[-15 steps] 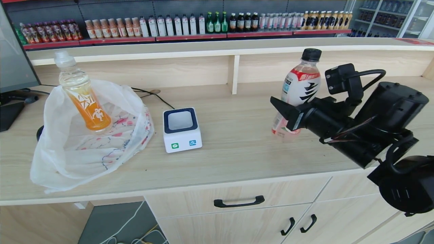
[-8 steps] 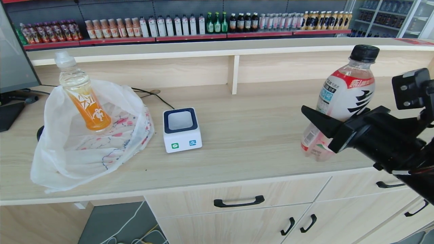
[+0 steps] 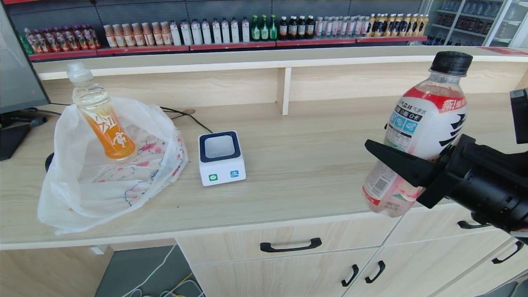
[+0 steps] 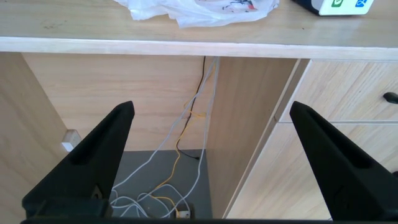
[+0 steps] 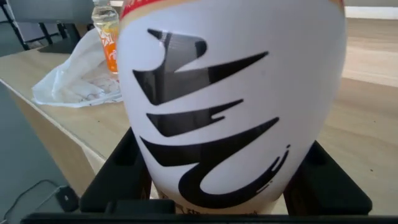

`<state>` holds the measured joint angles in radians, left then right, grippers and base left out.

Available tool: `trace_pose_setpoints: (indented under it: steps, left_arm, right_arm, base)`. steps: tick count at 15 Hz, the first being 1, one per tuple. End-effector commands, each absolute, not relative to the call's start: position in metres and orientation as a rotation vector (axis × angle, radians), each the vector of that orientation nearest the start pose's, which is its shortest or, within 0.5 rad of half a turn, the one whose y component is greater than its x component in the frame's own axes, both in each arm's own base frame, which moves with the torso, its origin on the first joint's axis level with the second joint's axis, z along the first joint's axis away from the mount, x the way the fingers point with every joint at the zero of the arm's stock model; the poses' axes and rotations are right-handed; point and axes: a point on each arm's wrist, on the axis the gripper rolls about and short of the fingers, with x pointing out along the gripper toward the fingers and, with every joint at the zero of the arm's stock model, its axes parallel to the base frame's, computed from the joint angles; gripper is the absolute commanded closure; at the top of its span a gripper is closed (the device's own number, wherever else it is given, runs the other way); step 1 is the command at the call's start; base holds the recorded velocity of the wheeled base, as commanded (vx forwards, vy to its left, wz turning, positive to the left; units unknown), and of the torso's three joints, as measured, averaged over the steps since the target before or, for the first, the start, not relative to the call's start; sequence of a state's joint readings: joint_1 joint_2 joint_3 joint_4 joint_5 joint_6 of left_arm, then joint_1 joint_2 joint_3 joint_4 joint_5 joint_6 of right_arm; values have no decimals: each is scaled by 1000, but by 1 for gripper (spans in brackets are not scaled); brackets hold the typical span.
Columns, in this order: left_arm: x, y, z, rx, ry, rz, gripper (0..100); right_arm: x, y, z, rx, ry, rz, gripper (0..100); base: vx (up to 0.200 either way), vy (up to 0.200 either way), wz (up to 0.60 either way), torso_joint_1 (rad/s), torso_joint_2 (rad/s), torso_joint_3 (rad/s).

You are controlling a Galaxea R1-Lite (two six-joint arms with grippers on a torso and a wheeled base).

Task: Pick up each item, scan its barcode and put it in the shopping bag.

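While the right gripper (image 3: 406,165) pinches the clear, black-capped, white-labelled plastic bottle (image 3: 416,132) between its fingers (image 3: 394,161), the bottle's long axis stands near upright, well right of the white cube scanner (image 3: 221,158), above the desk (image 3: 297,173) front edge. Left of the scanner, the translucent white shopping bag (image 3: 82,194) holds one orange drink bottle (image 3: 101,113). The left gripper (image 4: 211,107) has its fingers spread below desk level.

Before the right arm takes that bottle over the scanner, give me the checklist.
1. Right gripper shut on the black-capped bottle: ok.
2. Bottle held above the counter: ok.
3. Barcode facing the scanner: not ok, it faces sideways.
4. Top of the scanner uncovered: ok.
5. Shopping bag open, orange bottle inside: ok.
6. Left gripper open, below the counter edge, out of the path: ok.
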<state>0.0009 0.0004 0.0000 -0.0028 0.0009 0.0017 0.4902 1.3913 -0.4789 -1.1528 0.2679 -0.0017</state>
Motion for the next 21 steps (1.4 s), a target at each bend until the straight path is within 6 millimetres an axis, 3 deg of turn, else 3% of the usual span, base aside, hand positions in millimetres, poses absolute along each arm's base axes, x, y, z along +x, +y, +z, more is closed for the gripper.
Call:
trace_pose_setpoints:
  steps: [1,3,6,9,13,16,21]
  left_arm:
    - [-23,0,76,2,-3,3,0]
    - [-23,0,76,2,-3,3,0]
    - [-23,0,76,2,-3,3,0]
    - [-23,0,76,2,-3,3,0]
    - [-23,0,76,2,-2,2,0]
    - [-23,0,76,2,-2,3,0]
    - [-23,0,76,2,-3,3,0]
  right_arm:
    - [191,110,228,50,-232,819,100]
    - [190,113,232,76,-223,996,100]
    - [192,115,234,152,-173,1108,100]
    - [196,120,249,244,-137,1269,100]
    - [211,138,257,262,-88,1445,100]
    - [215,157,258,304,-45,1516,100]
    - [216,163,266,335,0,1606,100]
  base:
    - [0,0,0,0,0,0]
    - [0,0,0,0,0,0]
    - [0,0,0,0,0,0]
    - [0,0,0,0,0,0]
    - [0,0,0,0,0,0]
    - [0,0,0,0,0,0]
    - [0,0,0,0,0,0]
